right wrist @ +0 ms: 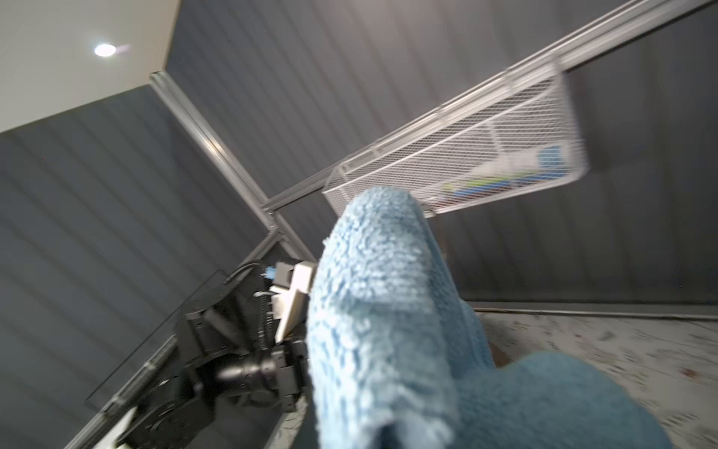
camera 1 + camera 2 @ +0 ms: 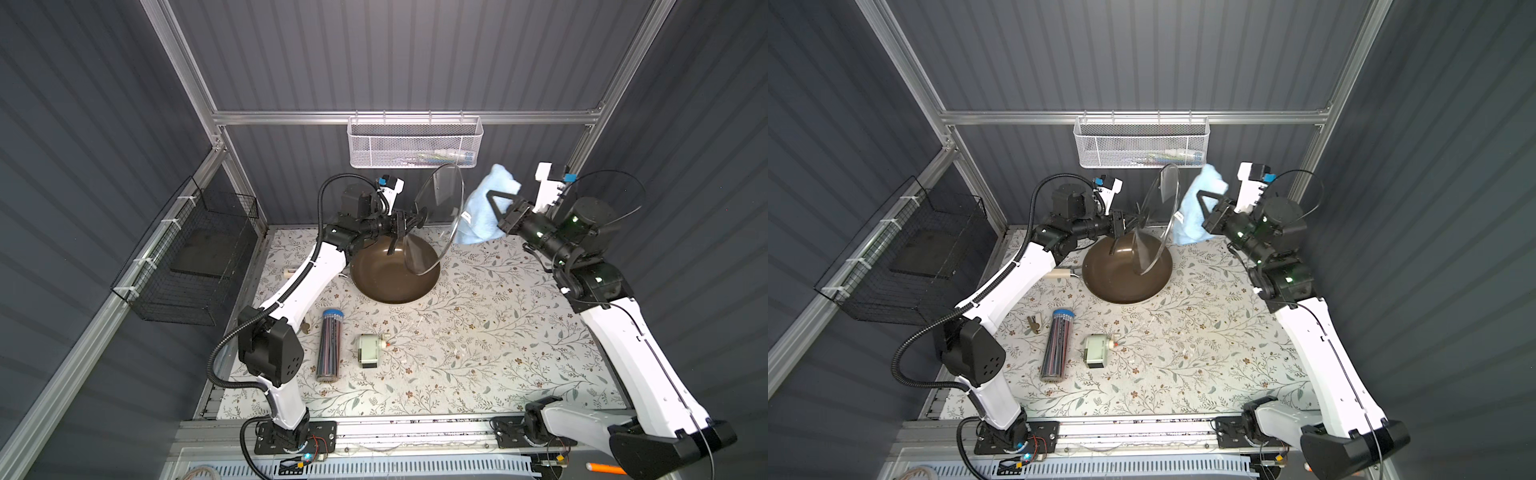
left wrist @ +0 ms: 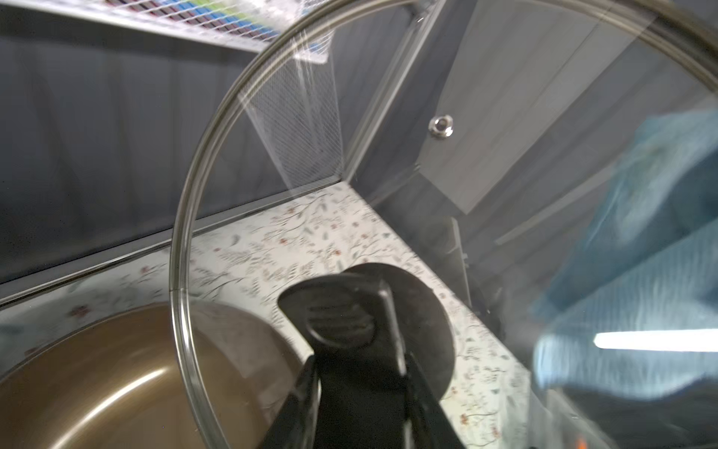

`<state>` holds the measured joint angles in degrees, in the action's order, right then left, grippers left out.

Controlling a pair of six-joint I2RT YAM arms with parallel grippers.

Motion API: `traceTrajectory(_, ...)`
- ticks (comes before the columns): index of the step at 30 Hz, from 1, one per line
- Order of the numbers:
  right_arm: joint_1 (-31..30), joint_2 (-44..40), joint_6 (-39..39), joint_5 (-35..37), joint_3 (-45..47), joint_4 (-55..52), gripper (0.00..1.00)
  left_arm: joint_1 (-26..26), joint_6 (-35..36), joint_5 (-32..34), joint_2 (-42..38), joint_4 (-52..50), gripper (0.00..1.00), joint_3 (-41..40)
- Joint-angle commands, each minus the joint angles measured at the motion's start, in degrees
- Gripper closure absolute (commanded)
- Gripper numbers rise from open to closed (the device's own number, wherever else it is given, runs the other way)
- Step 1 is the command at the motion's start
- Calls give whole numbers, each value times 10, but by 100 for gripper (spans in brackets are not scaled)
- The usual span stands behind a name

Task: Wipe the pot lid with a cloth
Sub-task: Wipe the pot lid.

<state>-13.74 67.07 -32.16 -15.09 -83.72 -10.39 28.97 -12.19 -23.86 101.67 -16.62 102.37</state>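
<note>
The pot lid [image 2: 440,199] [image 2: 1166,187] stands on edge in the air above the brown pan [image 2: 390,278]. My left gripper [image 2: 417,217] [image 2: 1134,221] [image 3: 361,369] is shut on the lid's black handle [image 3: 349,322]. The light-blue cloth [image 2: 484,216] [image 2: 1196,199] hangs just right of the lid, on its inner side, with my right gripper [image 2: 496,198] [image 2: 1204,197] shut on it. I cannot tell whether cloth and glass touch. Through the glass in the left wrist view the cloth [image 3: 641,233] shows blurred. In the right wrist view the cloth [image 1: 388,311] hides the jaws.
On the floral table [image 2: 478,353] lie a clear tube of pencils [image 2: 330,345] and a small white device [image 2: 368,351]. A white mesh basket [image 2: 415,141] hangs on the back wall just above the lid. A black wire basket [image 2: 195,257] hangs on the left wall.
</note>
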Motion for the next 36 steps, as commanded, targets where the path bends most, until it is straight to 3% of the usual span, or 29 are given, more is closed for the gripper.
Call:
traceTrajectory(1,25,-1,74,87,-23,-138,100,18,138,165,-60,-75,100,42)
traceTrajectory(6,25,29,82,34,-78,-177,100,60,189,282,-65,-94,100,-6)
traceTrajectory(10,23,92,62,-82,-101,-179,100,107,239,365,-61,-95,100,-27)
traceTrajectory(18,21,348,137,-242,-337,-370,100,201,334,458,-48,-114,100,-55)
traceTrajectory(22,5,467,152,-293,-430,-418,100,229,345,462,-47,-93,100,-79)
traceTrajectory(28,-37,548,206,-307,-506,-492,100,245,363,486,-41,-73,100,-88)
traceTrajectory(33,-56,540,218,-265,-437,-503,100,245,367,504,-40,-37,100,-93)
traceTrajectory(36,-47,495,212,-200,-353,-476,100,246,366,541,-24,-20,100,-84)
